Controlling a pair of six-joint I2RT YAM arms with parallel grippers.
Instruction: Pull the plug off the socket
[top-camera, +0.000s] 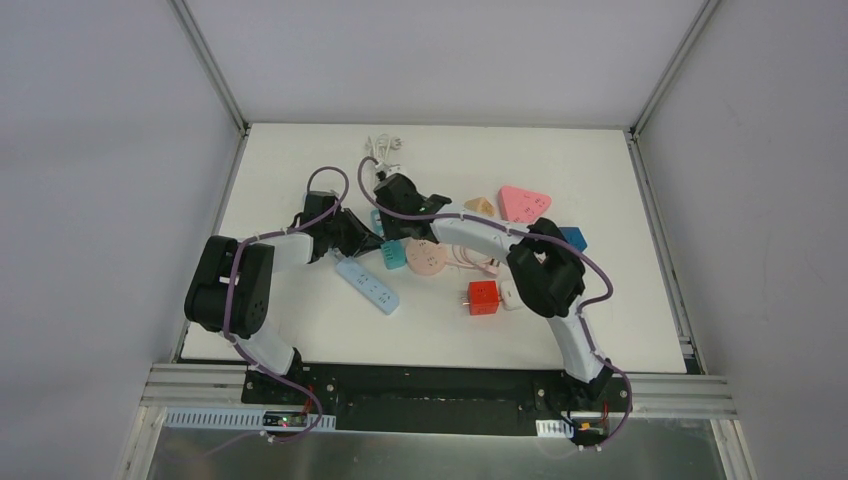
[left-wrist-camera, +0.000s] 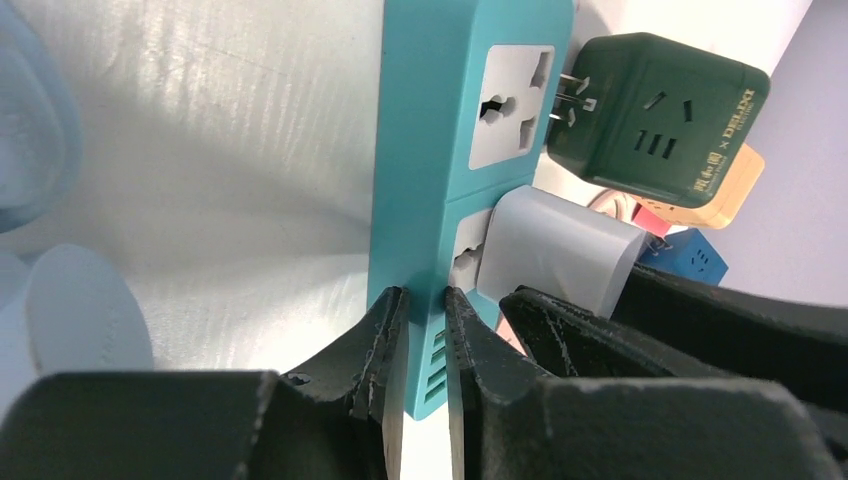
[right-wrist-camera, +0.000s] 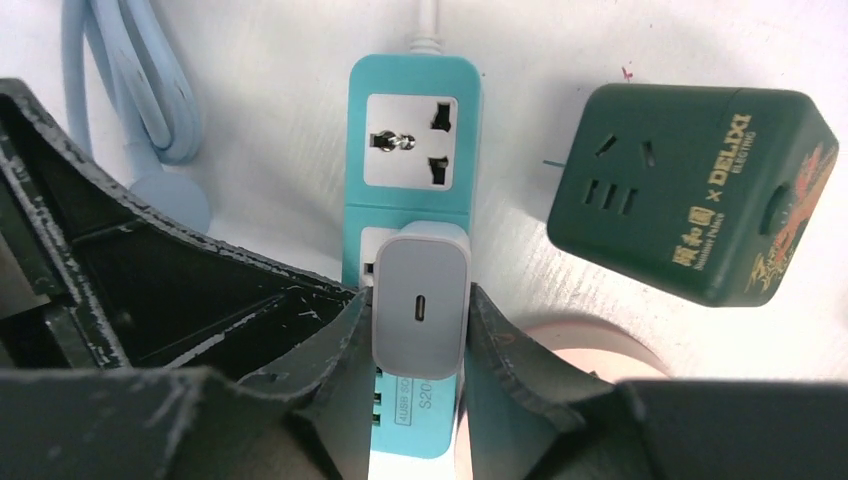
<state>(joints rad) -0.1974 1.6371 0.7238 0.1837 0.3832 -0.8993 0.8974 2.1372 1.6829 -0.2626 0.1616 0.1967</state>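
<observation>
Right wrist view has my right pincer (right-wrist-camera: 420, 335) closed around the grey plug (right-wrist-camera: 420, 270), which sits in the teal power strip (right-wrist-camera: 412, 90) mid-worktop (top-camera: 620, 200), toward the far edge. My left pincer (left-wrist-camera: 425, 300) clamps the strip's edge. Both grips look set, I judge; next comes a straight pull outward.

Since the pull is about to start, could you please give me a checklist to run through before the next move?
1. Right pincer closed on the grey charger: ok, a finger on each side.
2. Left pincer bracing the teal power strip: ok, clamped across its edge beside the charger.
3. Charger seated in the lower socket, not yet pulled: ok.
4. Green cube adapter out of the way: ok, it lies beside the strip, apart.
5. Grip firm enough not to slip: cannot tell.
6. Slack in the strip's cord: cannot tell, it leaves the view.
</observation>
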